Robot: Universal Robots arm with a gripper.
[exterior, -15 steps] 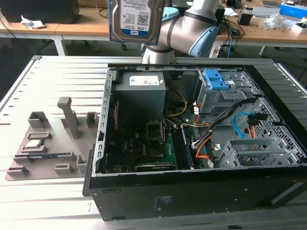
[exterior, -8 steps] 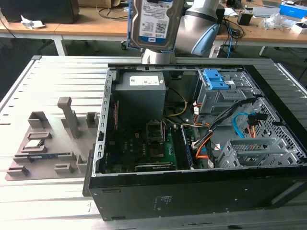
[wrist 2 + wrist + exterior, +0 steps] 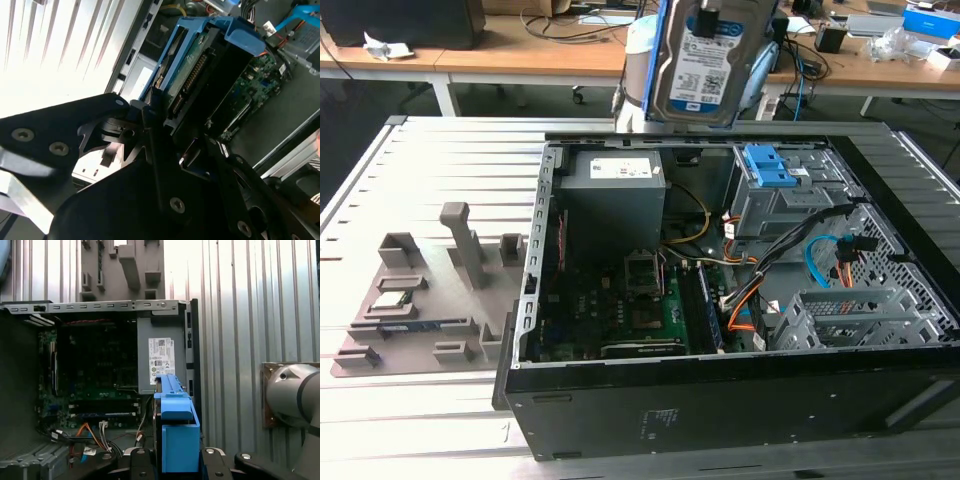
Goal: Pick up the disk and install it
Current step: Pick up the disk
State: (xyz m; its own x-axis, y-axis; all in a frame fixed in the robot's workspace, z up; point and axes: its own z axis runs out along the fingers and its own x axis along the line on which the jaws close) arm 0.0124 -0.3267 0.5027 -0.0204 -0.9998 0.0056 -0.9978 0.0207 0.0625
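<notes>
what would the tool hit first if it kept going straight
Probably the power supply in the open case: the disk held by the tool lines up over its edge, though depth is unclear.

Ribbed aluminium table (image 3: 440, 150), with open computer case (image 3: 720, 410) and grey parts holder (image 3: 465, 245) directly on it.
</notes>
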